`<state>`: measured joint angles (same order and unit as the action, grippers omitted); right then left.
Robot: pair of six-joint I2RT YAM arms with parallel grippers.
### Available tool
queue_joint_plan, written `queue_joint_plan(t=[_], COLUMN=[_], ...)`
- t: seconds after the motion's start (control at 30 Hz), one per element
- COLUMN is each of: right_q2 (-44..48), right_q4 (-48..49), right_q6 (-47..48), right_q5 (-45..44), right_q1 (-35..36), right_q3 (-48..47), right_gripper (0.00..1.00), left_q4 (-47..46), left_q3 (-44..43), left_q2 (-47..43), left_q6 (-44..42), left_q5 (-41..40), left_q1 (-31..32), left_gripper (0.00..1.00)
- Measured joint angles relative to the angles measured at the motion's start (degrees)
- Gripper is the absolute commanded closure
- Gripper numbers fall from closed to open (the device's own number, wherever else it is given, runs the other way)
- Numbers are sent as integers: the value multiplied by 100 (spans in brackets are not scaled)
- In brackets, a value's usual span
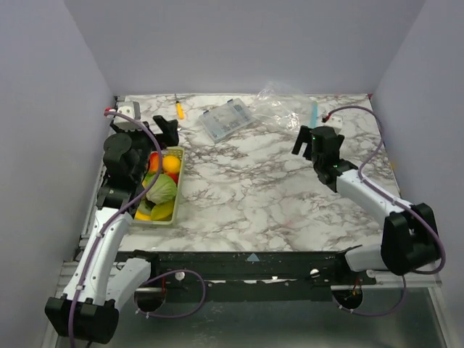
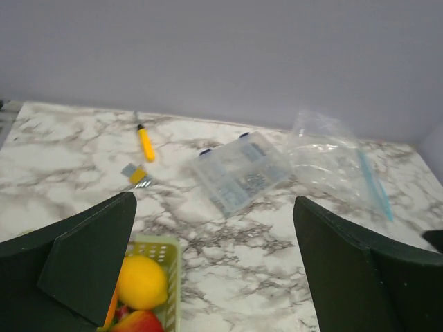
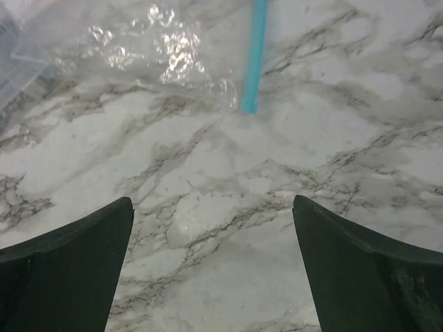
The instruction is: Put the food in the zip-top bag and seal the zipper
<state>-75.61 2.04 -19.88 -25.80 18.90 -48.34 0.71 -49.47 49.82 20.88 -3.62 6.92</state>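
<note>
While the left gripper [image 1: 166, 131] and right gripper [image 1: 312, 142] both stand with jaws spread and empty, the right wrist view alone shows how near the right one hangs to the zipper [image 3: 253, 55], whose smooth light blue strip ends just beyond its fingertips. The crinkly clear zip-top bag [image 1: 279, 109] lies by the bench's far edge, towards the right corner. The left wrist view shows a round yellow fruit [image 2: 142, 282] in the pale green slotted basket [image 2: 163, 246]; from above, the food [image 1: 163, 185] fills that basket along the left edge. A rigid clear compartment box [image 1: 226, 119] and a yellow-handled tool [image 1: 180, 109] lie on the veined marble near the far edge.
</note>
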Motion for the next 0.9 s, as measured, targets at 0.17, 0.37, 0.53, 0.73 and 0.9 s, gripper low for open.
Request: queue_joint_plan(t=[0.17,0.37,0.53,0.73,0.9], right_q2=[-730,-1340,-1803,-2363,-2863], right_q4=[-201,-37,369,973,1392], right_q6=[-352,-765,-1239,-1923,-2291], right_q5=[476,1104,1888,2907,3484], right_q1=[48,-120,-638,-1464,-1963], right_q3=[-282,-970,-1029,-1047,-1241], right_gripper=[0,0,0,0,0], left_q4=[236,579,629,717,730], left_q3=[-669,-688,-566,-522,-492], left_q2=[50,98,98,76,-35], left_q6=[-623,-1198,-1255,-1180,-1137], left_q5=[573,761,1108,1488,1600], left_q1=[581,1113,1250,1327,1410], left_gripper=[1,2,1,1,2])
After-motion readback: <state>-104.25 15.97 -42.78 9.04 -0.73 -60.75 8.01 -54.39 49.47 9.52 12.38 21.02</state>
